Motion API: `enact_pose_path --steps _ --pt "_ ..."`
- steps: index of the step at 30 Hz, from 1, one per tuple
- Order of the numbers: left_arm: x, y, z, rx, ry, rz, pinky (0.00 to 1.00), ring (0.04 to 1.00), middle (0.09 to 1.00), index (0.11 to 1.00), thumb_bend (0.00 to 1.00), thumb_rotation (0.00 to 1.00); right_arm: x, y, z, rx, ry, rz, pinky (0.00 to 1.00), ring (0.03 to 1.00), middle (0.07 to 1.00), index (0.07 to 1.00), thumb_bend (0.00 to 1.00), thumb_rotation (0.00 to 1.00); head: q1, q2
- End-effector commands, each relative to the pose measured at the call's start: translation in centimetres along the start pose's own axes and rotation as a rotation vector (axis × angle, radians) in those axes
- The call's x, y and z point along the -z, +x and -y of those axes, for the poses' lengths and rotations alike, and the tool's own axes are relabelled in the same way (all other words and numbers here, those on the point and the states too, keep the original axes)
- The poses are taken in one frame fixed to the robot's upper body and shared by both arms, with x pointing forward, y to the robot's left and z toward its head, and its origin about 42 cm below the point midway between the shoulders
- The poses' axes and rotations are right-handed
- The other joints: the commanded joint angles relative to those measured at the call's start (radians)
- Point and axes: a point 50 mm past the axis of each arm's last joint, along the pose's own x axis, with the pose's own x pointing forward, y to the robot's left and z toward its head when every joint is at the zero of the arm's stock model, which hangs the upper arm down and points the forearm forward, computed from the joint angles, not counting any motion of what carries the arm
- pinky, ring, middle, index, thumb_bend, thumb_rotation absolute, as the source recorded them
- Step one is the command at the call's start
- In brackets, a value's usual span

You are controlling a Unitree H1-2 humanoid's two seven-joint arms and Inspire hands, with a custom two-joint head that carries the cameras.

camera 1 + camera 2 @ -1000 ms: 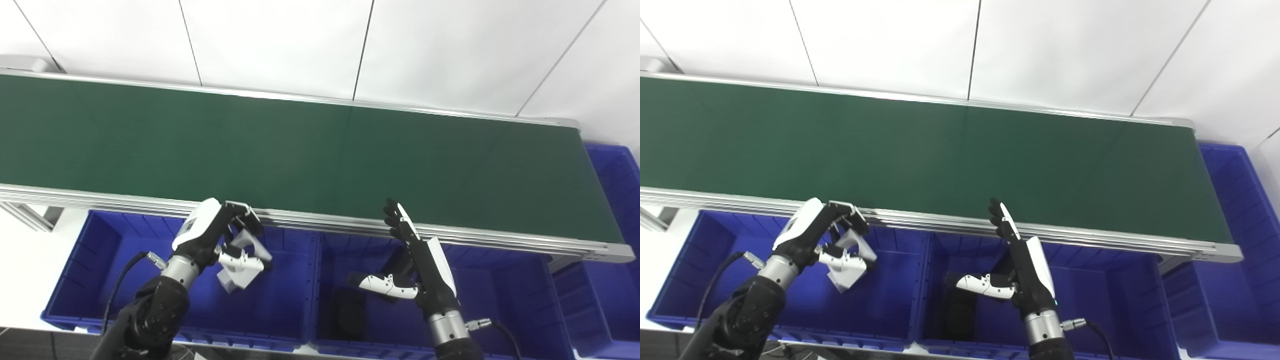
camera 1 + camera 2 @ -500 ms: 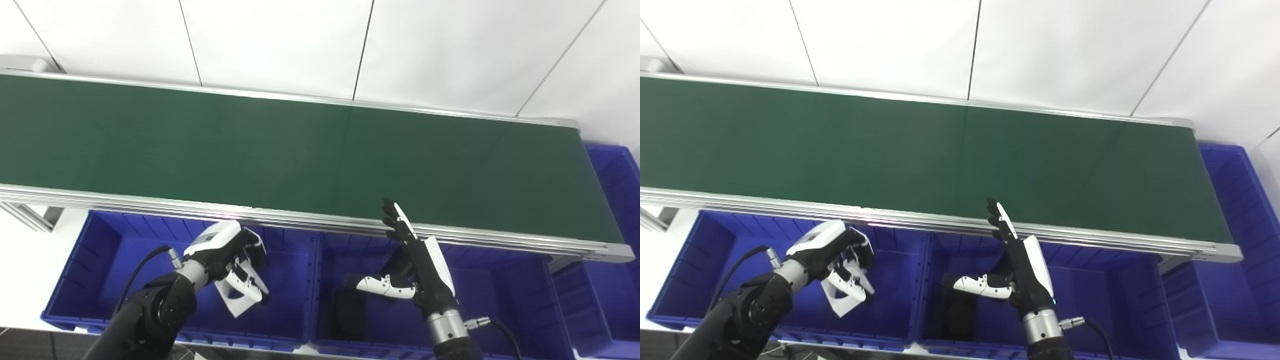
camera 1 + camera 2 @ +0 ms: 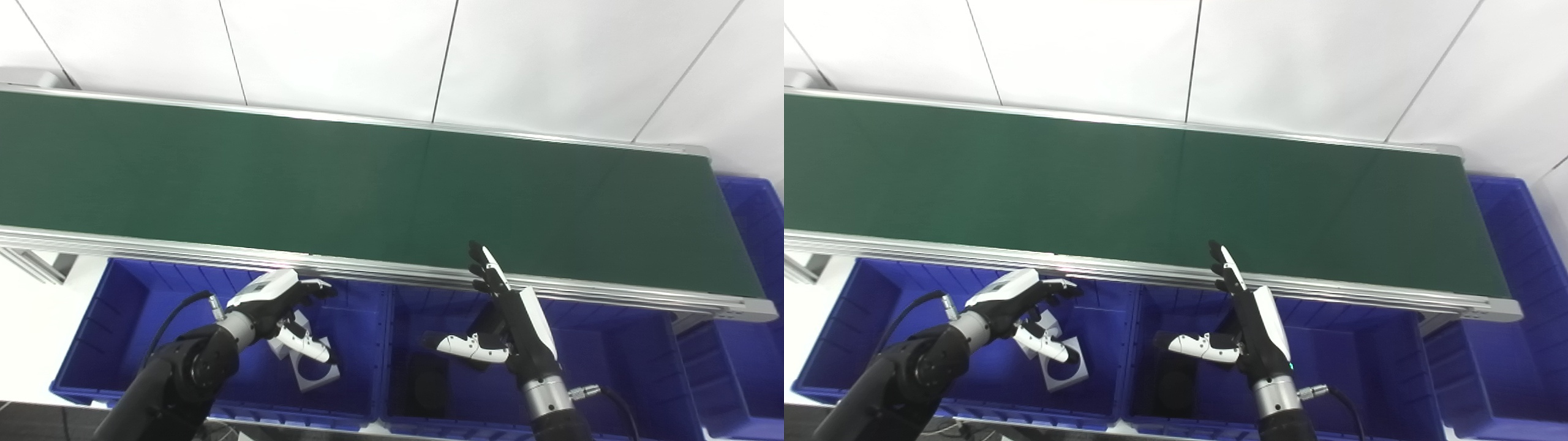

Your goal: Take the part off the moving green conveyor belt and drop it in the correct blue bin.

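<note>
The long green conveyor belt [image 3: 367, 184] carries no part. The white bracket-shaped part with a round hole [image 3: 309, 370] lies in the left blue plastic bin [image 3: 122, 318], at 5 o'clock just below the left hand [image 3: 275, 303], whose fingers are spread and empty. The right hand [image 3: 508, 324] is farther away, fingers extended, holding nothing.

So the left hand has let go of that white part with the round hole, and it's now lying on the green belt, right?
Not quite. The left hand is open and the white part is free of it, but the part lies inside the left blue bin, not on the green belt, which carries nothing. Both eye views show this.
</note>
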Motion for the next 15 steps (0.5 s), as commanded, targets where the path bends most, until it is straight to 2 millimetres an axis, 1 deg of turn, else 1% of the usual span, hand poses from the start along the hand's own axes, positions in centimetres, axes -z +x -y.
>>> enact_pose_path --steps 1,5,7,10,15 --pt "-0.6 -0.1 -1.3 -0.064 -0.010 0.061 0.63 0.787 0.836 0.818 0.88 0.39 -0.7 0.3 0.2 0.013 0.002 0.023 0.86 0.921 0.955 0.972 0.93 0.33 0.001 0.001" --pt "-0.3 -0.6 -1.3 -0.098 -0.075 0.104 0.63 0.764 0.819 0.794 0.91 0.40 -0.7 0.4 0.0 0.017 0.006 0.022 0.87 0.919 0.954 0.971 0.93 0.32 0.000 -0.004" --pt "-0.1 -0.8 -1.4 -0.108 -0.104 0.125 0.64 0.775 0.816 0.787 0.92 0.40 -0.6 0.4 0.0 0.017 0.005 0.022 0.87 0.922 0.957 0.974 0.92 0.32 -0.001 -0.005" --pt "0.0 -1.2 -1.3 -0.126 -0.153 0.164 0.65 0.770 0.807 0.775 0.92 0.39 -0.6 0.3 -0.2 0.019 0.006 0.021 0.85 0.918 0.953 0.971 0.93 0.32 -0.004 -0.006" --pt "0.3 -2.0 -1.1 -0.143 -0.263 0.234 0.69 0.798 0.809 0.768 0.91 0.36 -0.6 0.1 -0.2 0.010 0.011 0.021 0.84 0.922 0.962 0.977 0.93 0.33 -0.008 -0.014"
